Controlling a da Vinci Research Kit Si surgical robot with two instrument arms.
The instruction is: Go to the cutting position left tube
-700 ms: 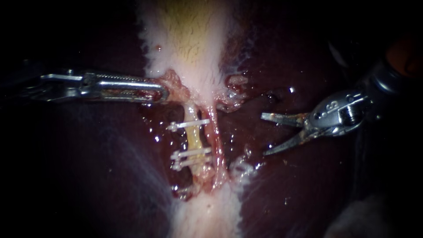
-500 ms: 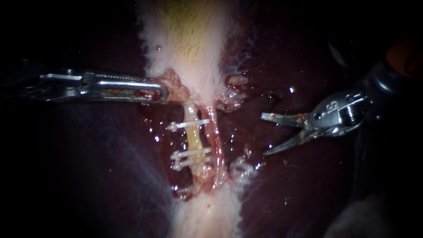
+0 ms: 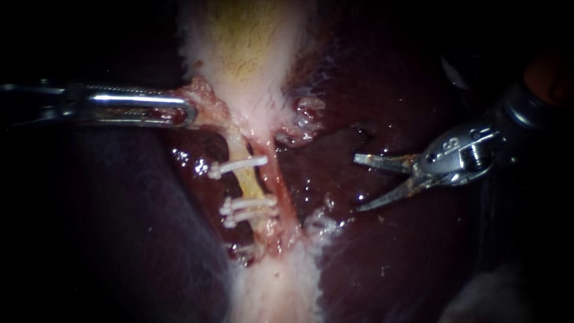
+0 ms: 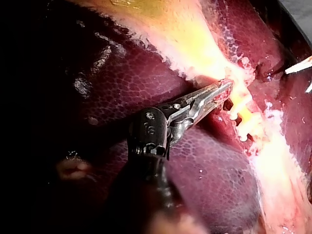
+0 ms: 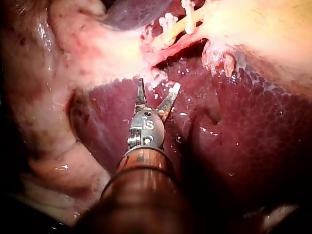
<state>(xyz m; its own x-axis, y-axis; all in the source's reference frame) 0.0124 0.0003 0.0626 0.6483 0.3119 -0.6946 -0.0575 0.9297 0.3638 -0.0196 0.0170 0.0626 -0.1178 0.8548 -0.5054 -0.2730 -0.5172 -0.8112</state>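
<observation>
Left tube (image 3: 248,182) (the yellowish one) runs down from the narrow end of the gallbladder (image 3: 251,54). It lies on the liver (image 3: 388,257), with the redder right tube (image 3: 280,179) just beside it. Three clips cross the left tube: upper clip (image 3: 238,167) alone, lower pair (image 3: 251,205) close together further down, bare tube between them.

Right instrument (image 3: 357,183): tool wide open, two thin blades spread in a V, nothing between them, nothing held. Tips point toward the tubes at about the level of that bare stretch. They're well apart from the tubes, over open liver, and the right tube sits between the blades and the left tube.

Left instrument (image 3: 188,113): tool closed on a lump of gallbladder tissue just above the left tube's top end, both jaws on it. Shaft lies roughly level in the endoscope view.
</observation>
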